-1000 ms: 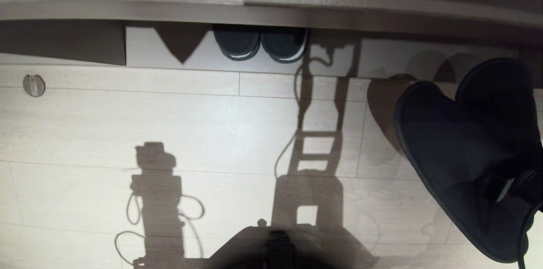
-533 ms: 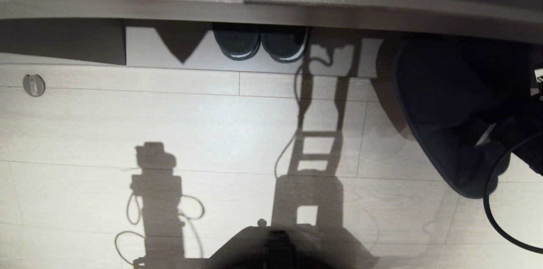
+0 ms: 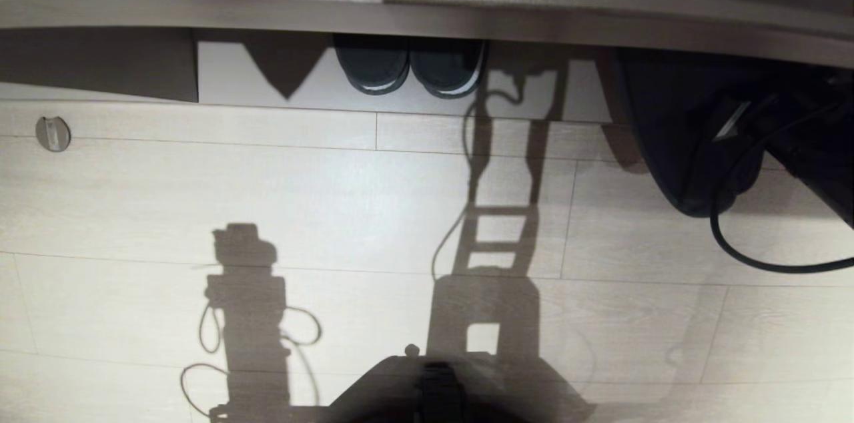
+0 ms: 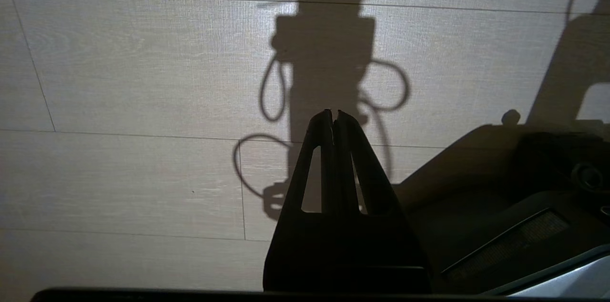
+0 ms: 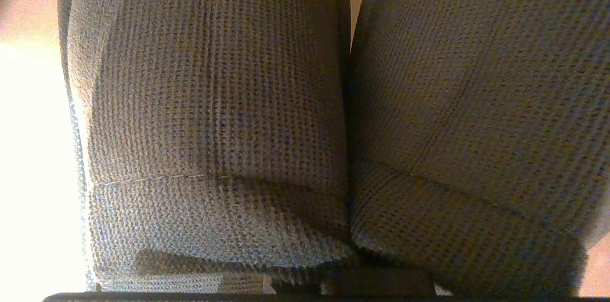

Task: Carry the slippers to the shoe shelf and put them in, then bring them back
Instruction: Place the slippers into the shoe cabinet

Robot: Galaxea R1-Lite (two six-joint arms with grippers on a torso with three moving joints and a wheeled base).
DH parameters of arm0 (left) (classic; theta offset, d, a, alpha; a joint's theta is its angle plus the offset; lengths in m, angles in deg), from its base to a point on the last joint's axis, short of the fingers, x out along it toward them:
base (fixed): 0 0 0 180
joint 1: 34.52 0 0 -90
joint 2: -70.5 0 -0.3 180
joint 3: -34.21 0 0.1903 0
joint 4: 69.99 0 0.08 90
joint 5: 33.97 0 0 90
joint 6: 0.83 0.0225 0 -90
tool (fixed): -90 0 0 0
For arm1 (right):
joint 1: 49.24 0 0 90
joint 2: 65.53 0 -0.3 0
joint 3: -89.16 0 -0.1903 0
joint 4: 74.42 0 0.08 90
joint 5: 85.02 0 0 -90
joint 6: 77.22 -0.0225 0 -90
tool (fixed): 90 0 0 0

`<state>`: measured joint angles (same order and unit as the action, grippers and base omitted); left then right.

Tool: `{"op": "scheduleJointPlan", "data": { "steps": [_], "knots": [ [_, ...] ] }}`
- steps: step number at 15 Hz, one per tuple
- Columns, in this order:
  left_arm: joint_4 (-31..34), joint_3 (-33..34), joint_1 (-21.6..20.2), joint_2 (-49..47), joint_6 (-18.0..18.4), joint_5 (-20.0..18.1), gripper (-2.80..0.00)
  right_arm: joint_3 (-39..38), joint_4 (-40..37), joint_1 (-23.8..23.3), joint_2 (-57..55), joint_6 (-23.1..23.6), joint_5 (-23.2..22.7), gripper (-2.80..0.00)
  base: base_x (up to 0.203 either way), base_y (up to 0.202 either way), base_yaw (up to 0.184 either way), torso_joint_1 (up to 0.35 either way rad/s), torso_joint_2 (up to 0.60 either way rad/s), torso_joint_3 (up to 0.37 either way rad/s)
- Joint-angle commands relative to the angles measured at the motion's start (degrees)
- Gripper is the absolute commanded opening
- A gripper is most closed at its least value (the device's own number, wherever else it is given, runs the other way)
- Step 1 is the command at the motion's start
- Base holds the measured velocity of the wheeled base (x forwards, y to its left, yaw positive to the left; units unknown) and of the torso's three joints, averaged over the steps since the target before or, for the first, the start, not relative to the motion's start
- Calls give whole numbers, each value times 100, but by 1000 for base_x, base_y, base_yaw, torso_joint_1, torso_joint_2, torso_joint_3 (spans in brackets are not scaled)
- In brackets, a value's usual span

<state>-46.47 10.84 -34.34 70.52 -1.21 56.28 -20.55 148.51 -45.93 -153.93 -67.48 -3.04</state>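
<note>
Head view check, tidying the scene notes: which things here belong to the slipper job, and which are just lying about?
Job:
slippers, held by right pincer
shoe shelf

Lying about:
white-edged shoes in shelf
round floor fitting
left pincer, parked

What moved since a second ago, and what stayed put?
The right gripper, shut on the slippers, carried them away from the robot, up the head view, so their toes now reach under the shoe shelf. Nothing was let go. The dark shoes with white-edged soles in the shelf and the left gripper, shut over the floor, stayed as they were.
</note>
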Motion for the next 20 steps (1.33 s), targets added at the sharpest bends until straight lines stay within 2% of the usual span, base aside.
{"op": "scheduleJointPlan", "data": {
  "steps": [1, 4, 7, 9, 12, 17, 18, 20],
  "knots": [
    [2, 9, -1, 6, 4, 2, -280, 564, 28, -12, -328, -32, -2, -280, 0, 0, 0, 0, 0, 0],
    [2, 9, -1, 6, 4, 2, -280, 1277, -155, -22, -783, -99, 2, -280, 0, 0, 0, 0, 0, 0],
    [2, 9, -1, 6, 4, 2, -280, 1639, -156, -17, -1097, -210, -3, -280, 0, 0, 0, 0, 0, 0],
    [2, 9, -1, 6, 4, 2, -280, 1614, -102, -14, -1128, -307, -10, -280, 0, 0, 0, 0, 0, 0],
    [2, 9, -1, 6, 4, 2, -280, 1092, 181, -22, -1132, -306, -26, -280, 0, 0, 0, 0, 0, 0],
    [2, 9, -1, 6, 4, 2, -280, 1002, 618, -22, -1203, -314, -68, -280, 0, 0, 0, 0, 0, 0],
    [2, 9, -1, 6, 4, 2, -280, 993, 669, -22, -1204, -315, -98, 0, 0, 0, 0, 0, 0, 0],
    [2, 9, -1, 6, 4, 2, -280, 986, 876, -22, -1109, -315, -236, 0, 0, 0, 0, 0, 0, 0]
  ]
}}
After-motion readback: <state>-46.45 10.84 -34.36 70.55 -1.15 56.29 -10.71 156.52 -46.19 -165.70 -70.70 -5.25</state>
